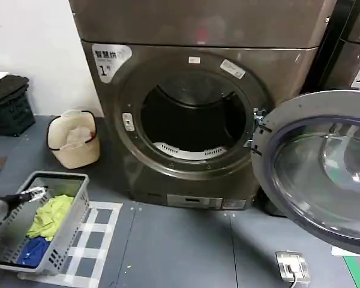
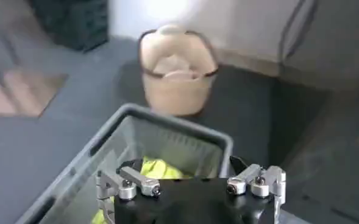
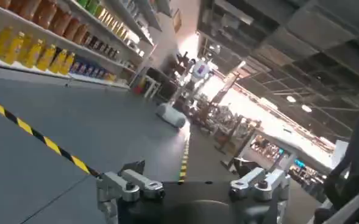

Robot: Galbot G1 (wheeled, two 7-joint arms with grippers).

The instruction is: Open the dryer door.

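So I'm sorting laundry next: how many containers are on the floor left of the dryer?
3: a grey basket of clothes nearest the robot, under the left claw; a beige tub beside the dryer; a black crate by the wall.

The left arm reaches in low at the near left, its left pincer [image 1: 37, 193] pointing right (fingers too small to judge there). The right pincer [image 3: 191, 189] faces away.

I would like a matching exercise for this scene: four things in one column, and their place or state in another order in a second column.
Things:
1. dryer door
2. grey basket
3. beige basket
4. left gripper

Places or states:
a. against the wall, left of the dryer
b. swung open to the right
c. over the grey basket
d. holds yellow and blue cloth

Pairs: 1-b, 2-d, 3-a, 4-c
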